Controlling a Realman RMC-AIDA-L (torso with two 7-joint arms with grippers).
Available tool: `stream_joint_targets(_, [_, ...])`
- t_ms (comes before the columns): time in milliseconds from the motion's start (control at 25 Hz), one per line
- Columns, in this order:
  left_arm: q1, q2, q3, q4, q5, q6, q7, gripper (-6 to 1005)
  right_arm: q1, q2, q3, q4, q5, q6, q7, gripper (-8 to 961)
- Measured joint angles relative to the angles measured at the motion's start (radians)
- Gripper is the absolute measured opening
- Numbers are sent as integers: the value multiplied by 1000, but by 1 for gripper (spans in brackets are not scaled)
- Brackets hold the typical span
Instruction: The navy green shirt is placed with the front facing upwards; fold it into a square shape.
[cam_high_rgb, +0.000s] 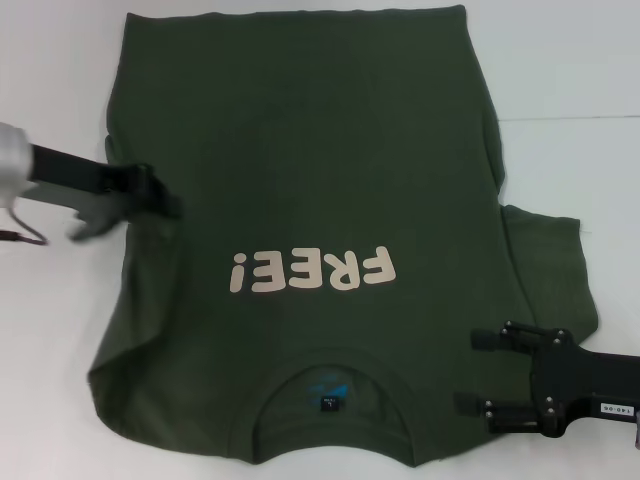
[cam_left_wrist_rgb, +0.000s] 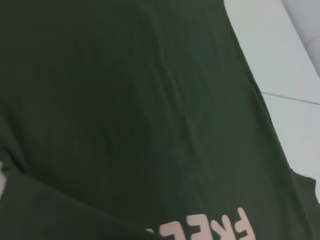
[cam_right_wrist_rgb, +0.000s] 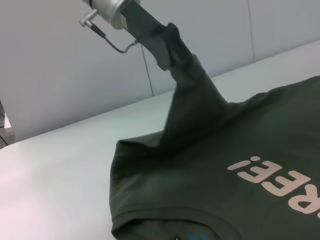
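- Head view: a plain white surface (cam_high_rgb: 560, 90) carries the navy green shirt (cam_high_rgb: 300, 180), spread front up with its ribbed collar (cam_high_rgb: 335, 385) nearest the robot and the pale "FREE!" print (cam_high_rgb: 312, 270) reading upside down. A faint seam crosses the surface at the far right. The left tool (cam_high_rgb: 165, 200) sits at the shirt's left edge, closed on a pinch of the fabric. The right tool (cam_high_rgb: 478, 375) hovers beside the collar at the right shoulder, its two fingers spread apart with nothing between them. The right sleeve (cam_high_rgb: 555, 270) lies flat; the left sleeve cannot be made out. The right arm is cut off by the picture's edge.
- Left wrist view: dark shirt cloth (cam_left_wrist_rgb: 125, 125) fills most of the picture, with part of the print (cam_left_wrist_rgb: 220, 230) cut off at the edge and a strip of white surface (cam_left_wrist_rgb: 290, 100) beyond. The tool's own fingers do not show.
- Right wrist view: the left tool (cam_right_wrist_rgb: 182, 65) holds a raised peak of cloth above the white surface (cam_right_wrist_rgb: 55, 175); a pale grey wall (cam_right_wrist_rgb: 50, 75) stands behind. The collar is only partly in frame.
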Motion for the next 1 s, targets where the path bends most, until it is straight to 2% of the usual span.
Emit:
stream_joint_targets(80, [6,-32,12,-4,-1,-36,0,-1,0,0,0,0,0,-2,0,907])
stream_joint_targets(200, [15,-55,34,-30,-2,-91,0,0,0,0,0,0,0,-2,0,906])
stream_joint_targets(360, [23,-61,68,-74,-2,-147,0,0,1,-1,0,0,2,-5,1,906])
stream_joint_targets(480, [30,-52,69,-75,-2,-153,-1,0,0,-1,0,0,2,-5,1,906])
stream_joint_targets(600, [39,-32,70,-67,2,-144,-1,1,0,-1,1,0,2,-6,1,905])
stream_joint_targets(680, [46,-10,70,-66,7,-133,-3,2,0,0,3,0,3,-6,1,905])
stream_joint_targets(920, [90,87,73,-18,22,-101,-47,2,0,0,8,0,2,-7,2,904])
stream_joint_targets(1000, [99,107,73,1,40,-98,-58,2,-1,0,9,0,2,-7,2,904])
